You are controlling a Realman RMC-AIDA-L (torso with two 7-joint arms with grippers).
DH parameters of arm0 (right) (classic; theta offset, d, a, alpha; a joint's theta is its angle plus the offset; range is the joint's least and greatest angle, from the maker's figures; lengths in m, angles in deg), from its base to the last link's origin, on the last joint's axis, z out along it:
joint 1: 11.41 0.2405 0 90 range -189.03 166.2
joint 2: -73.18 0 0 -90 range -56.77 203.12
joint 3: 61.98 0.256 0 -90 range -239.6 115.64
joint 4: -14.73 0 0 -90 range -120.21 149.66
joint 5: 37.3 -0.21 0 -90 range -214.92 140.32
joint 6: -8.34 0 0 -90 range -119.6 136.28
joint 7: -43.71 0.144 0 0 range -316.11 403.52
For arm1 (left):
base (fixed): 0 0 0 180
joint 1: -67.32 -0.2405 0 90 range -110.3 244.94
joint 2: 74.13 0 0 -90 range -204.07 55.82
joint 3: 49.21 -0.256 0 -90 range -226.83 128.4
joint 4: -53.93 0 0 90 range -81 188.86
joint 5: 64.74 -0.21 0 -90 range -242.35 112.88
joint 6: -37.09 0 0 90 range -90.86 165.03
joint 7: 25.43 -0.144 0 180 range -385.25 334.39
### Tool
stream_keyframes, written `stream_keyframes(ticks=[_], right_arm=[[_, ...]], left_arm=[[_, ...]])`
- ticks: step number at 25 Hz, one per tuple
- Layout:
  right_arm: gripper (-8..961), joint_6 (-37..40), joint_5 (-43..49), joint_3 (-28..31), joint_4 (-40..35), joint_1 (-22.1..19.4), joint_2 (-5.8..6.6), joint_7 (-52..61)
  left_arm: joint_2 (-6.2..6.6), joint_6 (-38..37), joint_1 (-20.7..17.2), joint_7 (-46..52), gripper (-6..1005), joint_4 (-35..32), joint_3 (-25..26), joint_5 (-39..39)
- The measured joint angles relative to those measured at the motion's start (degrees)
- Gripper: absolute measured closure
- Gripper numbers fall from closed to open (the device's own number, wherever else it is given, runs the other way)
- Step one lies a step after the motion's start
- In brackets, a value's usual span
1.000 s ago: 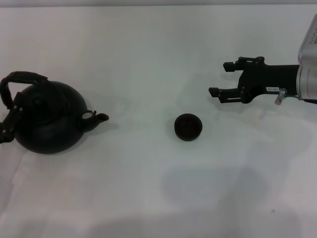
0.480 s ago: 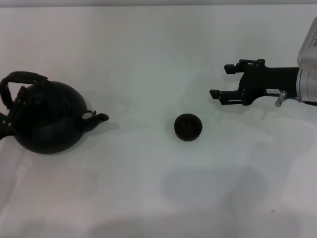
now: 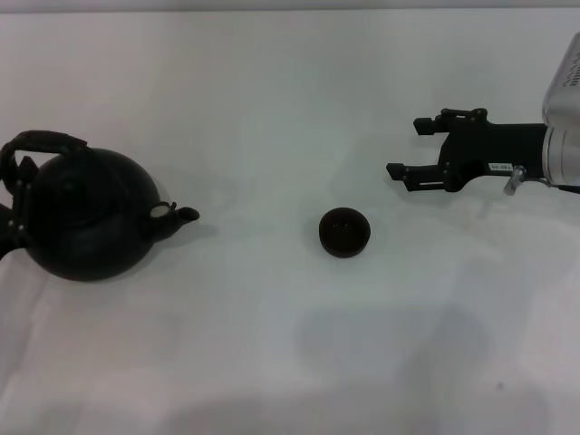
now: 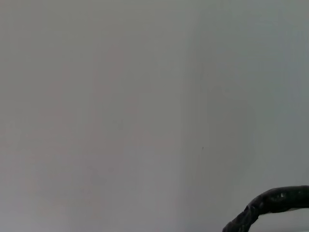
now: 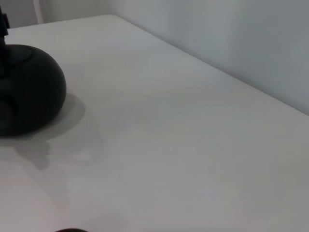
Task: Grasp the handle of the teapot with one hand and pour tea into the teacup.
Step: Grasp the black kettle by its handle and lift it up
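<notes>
The round black teapot (image 3: 89, 216) sits at the table's left, its short spout (image 3: 184, 216) pointing toward the middle. Its dark arched handle (image 3: 41, 140) loops over the top, and a piece of it shows in the left wrist view (image 4: 275, 200). The tiny black teacup (image 3: 344, 232) stands alone mid-table. My left gripper (image 3: 11, 217) shows only as dark parts at the picture's left edge, against the handle's left side. My right gripper (image 3: 405, 147) is open and empty, hovering right of and beyond the teacup. The teapot's body also shows in the right wrist view (image 5: 29, 89).
The white table (image 3: 290, 344) spreads around both objects. A pale wall (image 5: 231, 34) rises behind the table's far edge.
The dark parts of my left gripper have shifted slightly left and up beside the handle. My right gripper has drifted a little to the right. The teapot and the teacup have stayed put.
</notes>
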Motion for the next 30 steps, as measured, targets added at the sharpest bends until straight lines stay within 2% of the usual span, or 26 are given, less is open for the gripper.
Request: stream_keyframes(ticks=[2,3,9,14,23,28,30], right_arm=[[99,0.3,0.0,-0.1,0.0,0.1,0.03,0.0],[100,0.4,0.0,-0.2,0.0,0.1,0.06,0.0],[101,0.7,0.0,-0.2,0.0,0.1,0.10,-0.3],[102,0.7,0.0,-0.3,0.0,-0.1,-0.03,-0.8],[104,0.9,-2.6,-0.5,1.1,-0.3,-0.08,-3.0],[105,0.6,-4.6,-0.4,2.0,-0.4,-0.07,-5.0],[105,0.5,-5.2,-0.4,2.3,-0.5,-0.07,-5.7]], left_arm=[[-0.03,0.0,-0.1,-0.1,444,0.0,0.0,0.0],[-0.04,0.0,-0.1,-0.1,691,0.0,0.0,-0.1],[-0.03,0.0,0.1,0.2,850,0.0,0.2,0.0],[0.15,0.7,1.0,0.9,907,0.0,0.5,0.4],[0.76,2.8,5.3,0.9,906,-0.1,0.0,0.1],[2.36,4.8,9.1,1.6,906,-0.2,-1.9,-0.9],[3.33,6.4,10.8,2.8,906,-0.6,-4.7,-1.0]])
